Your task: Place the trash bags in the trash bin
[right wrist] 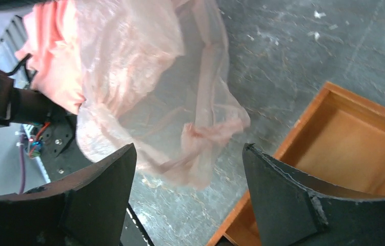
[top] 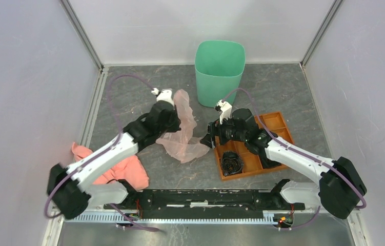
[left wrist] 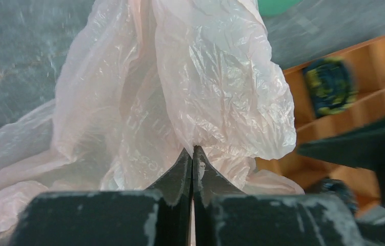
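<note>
At frame centre, the pale pink trash bag (top: 182, 134) is pinched by the pressed-together left gripper (left wrist: 193, 156). Its length trails lower right, toward the spread right gripper (right wrist: 187, 154). The mint-green trash bin (top: 219, 64) is found just upper right.

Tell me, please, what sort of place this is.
Probably a robot lab test cell: white walls enclose a grey table, and the left arm and right arm are mounted at its near edge.

A dark grey tabletop (top: 144, 92) with pale marbled veins is boxed in by a plain pale back wall (top: 200, 25), a left wall (top: 26, 77) and a right wall (top: 369, 77). Slim metal posts (top: 83, 36) stand at the back corners. The light is soft and even.
</note>
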Available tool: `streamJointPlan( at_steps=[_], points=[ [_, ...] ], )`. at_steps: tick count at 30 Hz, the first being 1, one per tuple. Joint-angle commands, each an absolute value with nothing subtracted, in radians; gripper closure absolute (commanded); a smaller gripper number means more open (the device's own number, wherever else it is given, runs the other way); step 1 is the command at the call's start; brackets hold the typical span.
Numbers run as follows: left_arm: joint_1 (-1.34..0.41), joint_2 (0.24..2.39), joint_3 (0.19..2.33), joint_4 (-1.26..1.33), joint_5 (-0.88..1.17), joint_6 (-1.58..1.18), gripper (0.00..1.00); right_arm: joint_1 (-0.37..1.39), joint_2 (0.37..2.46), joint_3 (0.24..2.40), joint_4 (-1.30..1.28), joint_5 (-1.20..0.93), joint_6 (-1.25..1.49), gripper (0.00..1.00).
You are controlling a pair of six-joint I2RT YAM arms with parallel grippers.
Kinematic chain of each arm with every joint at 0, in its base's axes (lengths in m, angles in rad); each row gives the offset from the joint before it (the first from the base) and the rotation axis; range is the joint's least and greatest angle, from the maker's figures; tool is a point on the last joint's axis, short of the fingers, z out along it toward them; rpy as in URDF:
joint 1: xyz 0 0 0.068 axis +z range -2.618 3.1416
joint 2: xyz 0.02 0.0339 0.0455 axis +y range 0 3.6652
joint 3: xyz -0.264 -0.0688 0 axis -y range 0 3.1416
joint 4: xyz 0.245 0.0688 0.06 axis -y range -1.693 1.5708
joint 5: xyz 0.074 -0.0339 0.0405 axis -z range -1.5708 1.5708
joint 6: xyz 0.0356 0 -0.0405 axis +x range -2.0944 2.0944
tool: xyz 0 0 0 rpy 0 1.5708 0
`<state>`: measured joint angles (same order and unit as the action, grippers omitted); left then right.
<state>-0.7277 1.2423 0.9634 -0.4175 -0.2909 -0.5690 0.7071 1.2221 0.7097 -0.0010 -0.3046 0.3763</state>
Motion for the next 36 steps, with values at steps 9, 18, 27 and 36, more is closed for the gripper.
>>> streamJointPlan(
  at_steps=[9, 18, 27, 36],
  points=[
    [-0.724, 0.689, 0.773, -0.091, -0.14, -0.541, 0.98, 0.622, 1.136, 0.829, 0.177, -0.634, 0.402, 0.04],
    [-0.724, 0.639, 0.778, -0.093, -0.123, -0.56, 0.98, 0.597, 1.116, 0.912, 0.21, -0.744, 0.478, 0.02],
    [-0.724, 0.766, 0.987, -0.35, -0.201, -0.726, 0.98, 0.601, 1.069, 0.882, 0.254, -1.067, 0.057, 0.02],
    [-0.709, 0.904, 1.18, -0.519, -0.232, -0.781, 0.98, 0.701, 1.181, 0.883, 0.154, -1.112, -0.093, 0.15]
  ],
)
